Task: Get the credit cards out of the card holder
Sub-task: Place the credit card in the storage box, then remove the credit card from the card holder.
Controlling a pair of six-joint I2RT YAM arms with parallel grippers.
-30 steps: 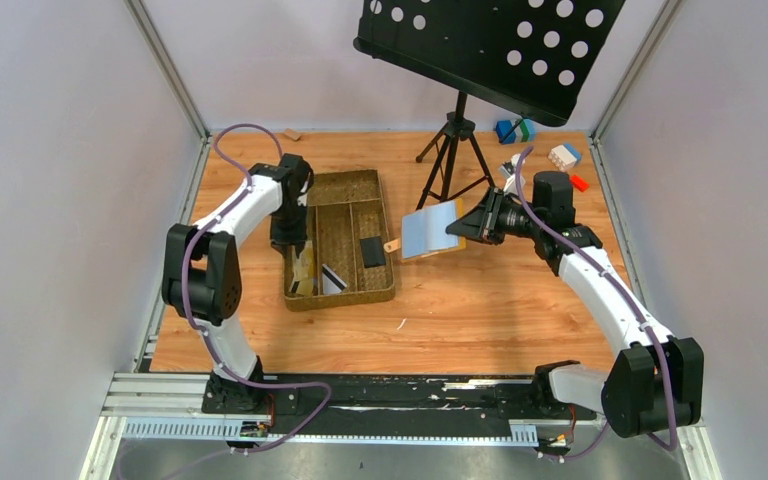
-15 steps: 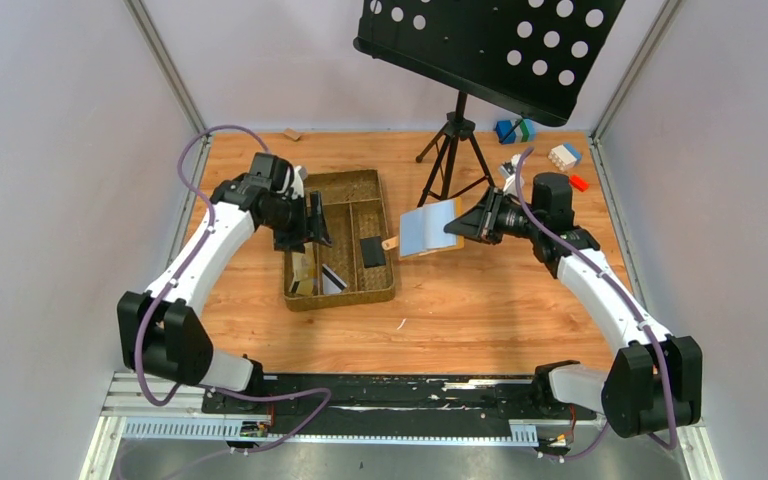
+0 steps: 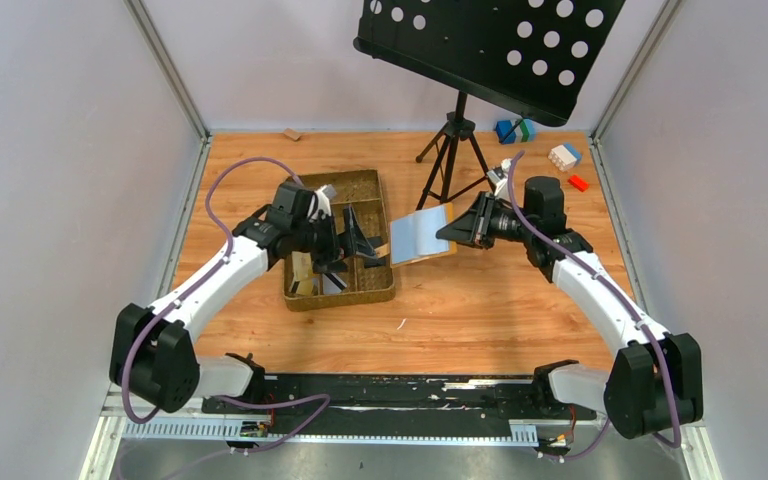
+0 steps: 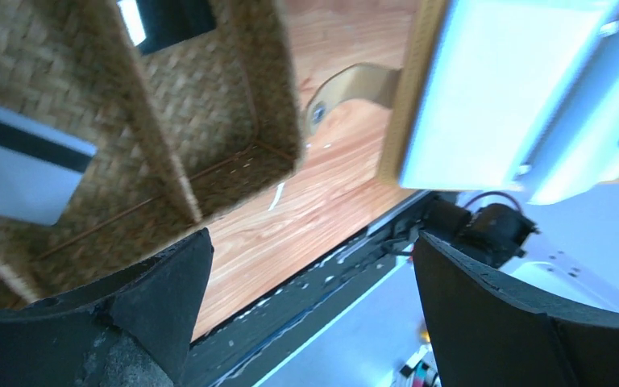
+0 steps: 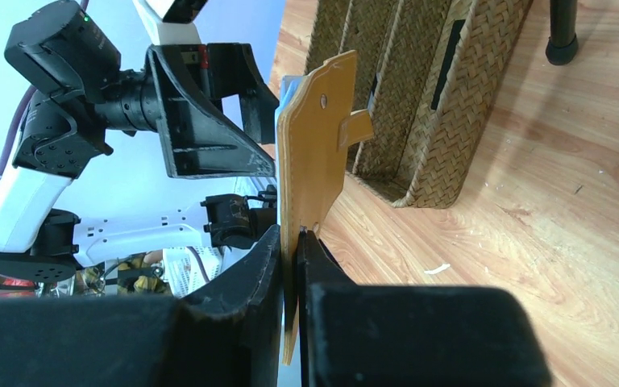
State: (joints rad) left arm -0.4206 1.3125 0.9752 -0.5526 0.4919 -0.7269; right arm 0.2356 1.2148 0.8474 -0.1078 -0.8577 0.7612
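Woven tray (image 3: 341, 296) as reference: my right gripper (image 5: 290, 242) is clamped tight on the card holder (image 3: 420, 236), holding it open roughly flat just off the tray's right wall, blue inside turned up; my left gripper (image 4: 310, 266) hangs above the tray's right side, jaws fully spread, nothing held. Credit cards (image 3: 304, 272) lie in the tray; the wall-to-holder gap is narrow and the snap tab (image 5: 357, 127) pokes trayward, so I'd guess little sideways room for a pull

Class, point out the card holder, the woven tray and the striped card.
card holder (image 3: 420, 237): top view, grey-blue inner face.
tray (image 3: 341, 296): top view, near wall.
striped card (image 4: 18, 181): left wrist view, its pale part.
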